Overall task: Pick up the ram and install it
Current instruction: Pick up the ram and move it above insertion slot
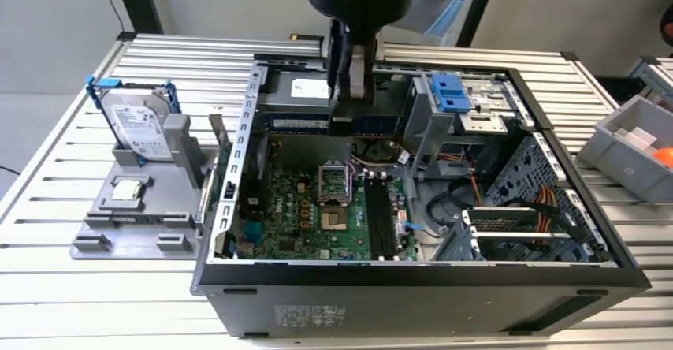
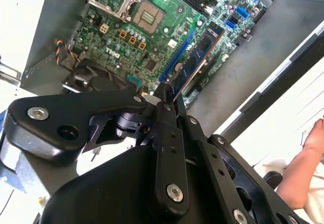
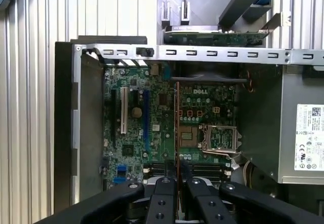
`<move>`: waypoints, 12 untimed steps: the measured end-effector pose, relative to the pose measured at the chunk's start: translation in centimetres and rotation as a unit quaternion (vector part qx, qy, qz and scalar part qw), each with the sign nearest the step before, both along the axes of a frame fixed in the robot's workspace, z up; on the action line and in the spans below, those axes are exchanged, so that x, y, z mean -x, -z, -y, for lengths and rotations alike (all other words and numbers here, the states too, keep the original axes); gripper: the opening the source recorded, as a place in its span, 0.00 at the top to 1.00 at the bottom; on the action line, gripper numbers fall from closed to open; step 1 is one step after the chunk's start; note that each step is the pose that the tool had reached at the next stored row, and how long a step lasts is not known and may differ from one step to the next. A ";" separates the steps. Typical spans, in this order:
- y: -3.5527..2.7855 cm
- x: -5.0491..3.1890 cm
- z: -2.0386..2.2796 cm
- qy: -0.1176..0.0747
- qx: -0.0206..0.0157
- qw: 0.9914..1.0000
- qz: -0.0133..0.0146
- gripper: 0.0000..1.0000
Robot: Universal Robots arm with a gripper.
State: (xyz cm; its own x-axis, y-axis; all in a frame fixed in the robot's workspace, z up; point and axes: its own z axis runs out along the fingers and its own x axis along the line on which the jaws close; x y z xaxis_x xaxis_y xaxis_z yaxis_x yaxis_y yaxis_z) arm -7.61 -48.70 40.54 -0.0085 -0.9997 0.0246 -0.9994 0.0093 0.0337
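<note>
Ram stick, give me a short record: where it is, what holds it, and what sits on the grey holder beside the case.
ram: above the motherboard inside the open case, in no slot
held by: end effector, shut on the ram
grey holder: at the exterior view's left, outside the case
on it: hard drive upright, processor chip lying flat

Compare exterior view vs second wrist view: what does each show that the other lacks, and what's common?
Exterior view: a hard drive in its blue frame standing on a grey fixture, a processor chip lying on that fixture, a grey bin at the exterior view's right, and the whole open computer case on the slatted table.
Second wrist view: a person's arm outside the case, and the ram seen on its broad face.
Both: the gripper shut on the ram, held over the motherboard and its processor socket, not yet in a slot.
</note>
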 end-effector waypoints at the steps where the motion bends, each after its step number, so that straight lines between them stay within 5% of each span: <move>1: 0.00 -0.09 -0.06 0.000 0.000 1.000 0.000 1.00; 12: 0.01 -0.80 -0.43 0.000 0.000 1.000 0.000 1.00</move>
